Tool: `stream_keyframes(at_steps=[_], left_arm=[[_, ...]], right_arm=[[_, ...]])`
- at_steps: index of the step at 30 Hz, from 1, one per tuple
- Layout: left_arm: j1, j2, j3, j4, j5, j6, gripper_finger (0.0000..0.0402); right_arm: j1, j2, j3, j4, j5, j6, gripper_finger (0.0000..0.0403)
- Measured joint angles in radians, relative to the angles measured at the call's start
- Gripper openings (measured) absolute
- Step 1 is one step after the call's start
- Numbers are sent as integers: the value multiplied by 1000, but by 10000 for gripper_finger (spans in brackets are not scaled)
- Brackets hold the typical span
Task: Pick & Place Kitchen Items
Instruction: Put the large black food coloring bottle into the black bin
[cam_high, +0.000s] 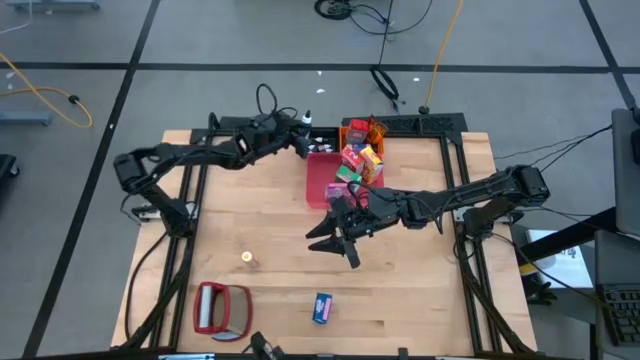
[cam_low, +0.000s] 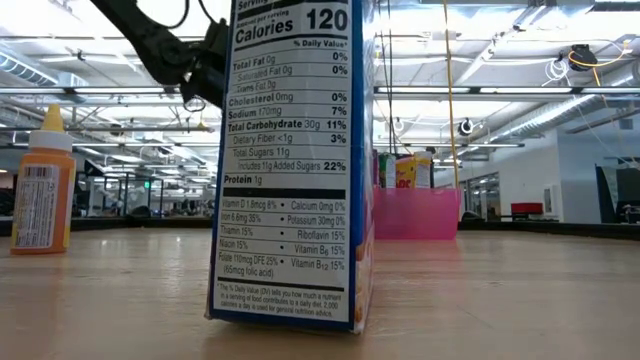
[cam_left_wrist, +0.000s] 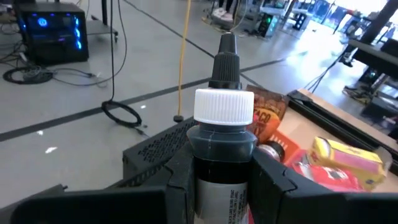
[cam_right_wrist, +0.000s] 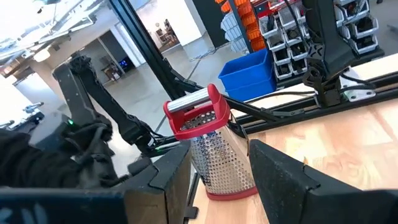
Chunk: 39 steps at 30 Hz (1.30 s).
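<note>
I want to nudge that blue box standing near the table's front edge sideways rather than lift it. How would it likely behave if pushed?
The blue box stands upright on a narrow base, tall for its footprint, so a high push would probably tip it. It looks like thin printed carton, likely light, so a low push may slide it on the smooth wooden table.

A robotics lab in a big open hall. Ceiling strip lights (cam_low: 520, 40) run over a grey marked floor (cam_high: 200, 40) with loose cables (cam_high: 385, 82). Parts-bin racks (cam_right_wrist: 292, 31) and a lit computer (cam_left_wrist: 53, 31) stand past the table (cam_high: 280, 290).
</note>
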Motion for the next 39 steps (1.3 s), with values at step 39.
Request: stream_keyframes(at_steps=[39], left_arm=[[72, 234, 0, 209, 1, -58, 93]], right_arm=[[1, 0, -1, -19, -1, 25, 155]])
